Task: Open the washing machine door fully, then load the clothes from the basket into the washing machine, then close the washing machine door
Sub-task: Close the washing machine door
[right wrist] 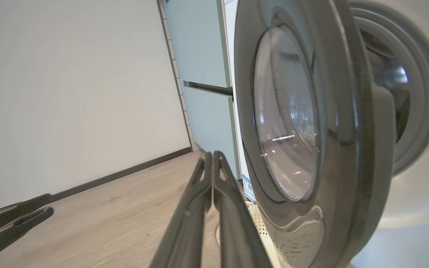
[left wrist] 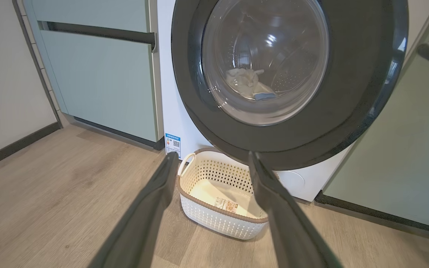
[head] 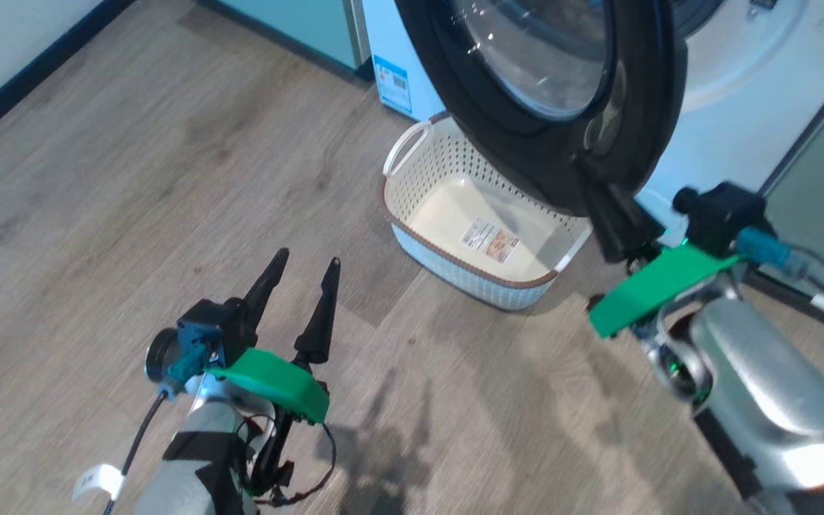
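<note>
Black-rimmed washing machine door [head: 548,86] stands ajar, clothes [left wrist: 250,83] behind it in the drum; your right gripper [right wrist: 212,154], fingers pressed together, is just beside its outer face, nearer than your spread left gripper [head: 308,256]

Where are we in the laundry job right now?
Loading looks done: the basket is empty and the clothes lie inside, seen through the washing machine door, which stands ajar. In hand: the shut right pincer is beside its lower rim. Left: shutting it.

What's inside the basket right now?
A label on the basket's bare floor, nothing else visible. The washing machine door covers its far right corner.
</note>
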`<state>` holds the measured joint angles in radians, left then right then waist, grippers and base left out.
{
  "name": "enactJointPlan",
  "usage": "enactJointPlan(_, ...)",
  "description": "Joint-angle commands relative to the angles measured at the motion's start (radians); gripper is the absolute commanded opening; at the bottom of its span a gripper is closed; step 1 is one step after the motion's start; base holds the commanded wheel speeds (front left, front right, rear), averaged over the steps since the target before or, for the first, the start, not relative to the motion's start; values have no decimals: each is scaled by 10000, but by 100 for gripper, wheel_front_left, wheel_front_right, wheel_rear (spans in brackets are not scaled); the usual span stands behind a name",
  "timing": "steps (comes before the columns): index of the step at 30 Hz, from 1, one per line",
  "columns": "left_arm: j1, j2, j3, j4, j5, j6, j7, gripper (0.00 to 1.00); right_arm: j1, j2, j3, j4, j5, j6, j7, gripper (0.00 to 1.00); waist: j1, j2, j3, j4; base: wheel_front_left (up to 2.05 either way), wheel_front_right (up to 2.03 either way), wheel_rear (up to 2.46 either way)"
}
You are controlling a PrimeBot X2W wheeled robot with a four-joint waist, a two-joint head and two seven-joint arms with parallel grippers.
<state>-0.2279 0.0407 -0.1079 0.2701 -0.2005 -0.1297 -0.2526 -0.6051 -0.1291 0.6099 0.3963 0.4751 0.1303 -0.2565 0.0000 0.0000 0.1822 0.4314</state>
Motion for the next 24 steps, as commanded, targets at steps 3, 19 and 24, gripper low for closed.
enactJointPlan(3,-512,97,173,-387,-220,4,-91,100,-730,201,-368,231,88,4,-53,0,0,0,375,114,0,0,0)
enactJointPlan(19,-924,96,-114,-597,-958,462,-91,100,-2018,223,-1629,1525,133,4,-53,0,0,0,1151,342,0,0,0)
enactJointPlan(24,-949,96,-108,-697,-1061,545,-91,100,-2156,268,-2382,1665,62,4,-53,0,0,0,1359,315,0,0,0)
